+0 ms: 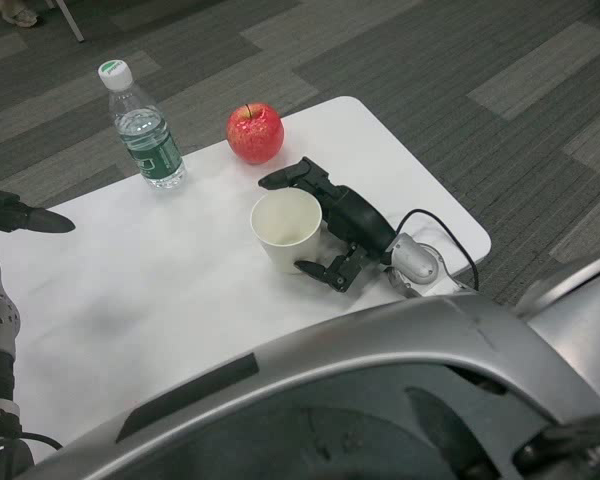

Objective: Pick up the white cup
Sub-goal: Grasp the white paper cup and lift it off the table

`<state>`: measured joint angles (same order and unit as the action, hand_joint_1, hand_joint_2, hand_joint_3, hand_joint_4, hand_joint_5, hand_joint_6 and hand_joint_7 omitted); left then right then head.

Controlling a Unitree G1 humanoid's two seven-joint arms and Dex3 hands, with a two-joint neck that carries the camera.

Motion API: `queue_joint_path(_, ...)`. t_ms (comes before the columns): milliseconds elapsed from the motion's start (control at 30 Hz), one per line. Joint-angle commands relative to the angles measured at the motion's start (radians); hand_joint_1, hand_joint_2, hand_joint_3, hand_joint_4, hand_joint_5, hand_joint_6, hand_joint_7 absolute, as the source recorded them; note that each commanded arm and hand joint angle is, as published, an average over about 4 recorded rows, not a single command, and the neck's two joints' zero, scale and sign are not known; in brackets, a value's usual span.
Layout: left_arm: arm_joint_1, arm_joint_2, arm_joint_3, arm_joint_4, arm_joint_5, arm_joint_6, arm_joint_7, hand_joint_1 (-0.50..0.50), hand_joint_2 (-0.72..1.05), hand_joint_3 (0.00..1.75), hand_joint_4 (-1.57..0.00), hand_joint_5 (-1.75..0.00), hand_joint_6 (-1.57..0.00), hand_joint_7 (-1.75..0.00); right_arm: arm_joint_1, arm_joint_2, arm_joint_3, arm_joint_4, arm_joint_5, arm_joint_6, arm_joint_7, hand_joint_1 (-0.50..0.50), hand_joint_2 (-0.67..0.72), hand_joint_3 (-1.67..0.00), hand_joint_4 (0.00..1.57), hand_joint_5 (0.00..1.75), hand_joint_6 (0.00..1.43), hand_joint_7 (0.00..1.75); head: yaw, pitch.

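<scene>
The white cup [285, 228] stands upright and empty on the white table [130, 290], right of centre. My right hand [335, 222] lies just to its right with fingers spread around the cup's side, one finger reaching behind the rim and the thumb curling low at its front. Whether the fingers touch the cup is not plain. My left hand [20, 215] shows only as a dark tip at the far left edge, well away from the cup.
A red apple [255, 132] sits just behind the cup near the table's far edge. A clear water bottle [145, 130] with a green label and white cap stands at the back left. A black cable [440, 235] loops by the right wrist near the table's right edge.
</scene>
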<state>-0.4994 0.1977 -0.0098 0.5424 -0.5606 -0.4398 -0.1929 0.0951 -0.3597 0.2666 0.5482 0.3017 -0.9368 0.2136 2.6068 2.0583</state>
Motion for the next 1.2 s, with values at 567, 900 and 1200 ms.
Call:
queue_joint_path(567, 0.021, -0.003, 0.010, -0.001, -0.008, -0.011, -0.005, -0.37, -0.59, 0.09, 0.00, -0.21, 0.00, -0.42, 0.004, 0.029, 0.006, 0.039, 0.011, 0.043, -0.007, -0.22, -0.35, -1.59, 0.51, 1.72, 0.82, 1.47, 0.025, 0.026)
queue_joint_path(900, 0.022, -0.003, 0.007, 0.003, -0.019, -0.020, -0.006, -0.37, -0.55, 0.09, 0.00, -0.21, 0.00, -0.42, -0.051, -0.027, -0.082, -0.097, 0.020, 0.076, -0.010, -0.17, -0.35, -1.59, 0.60, 1.65, 0.78, 1.47, 0.045, 0.065)
queue_joint_path(1200, 0.022, -0.003, 0.001, 0.013, -0.027, -0.026, -0.010, -0.37, -0.55, 0.09, 0.00, -0.21, 0.00, -0.42, -0.132, -0.090, -0.137, -0.110, 0.022, 0.118, -0.033, -0.17, -0.35, -1.59, 0.60, 1.65, 0.73, 1.45, 0.050, 0.086)
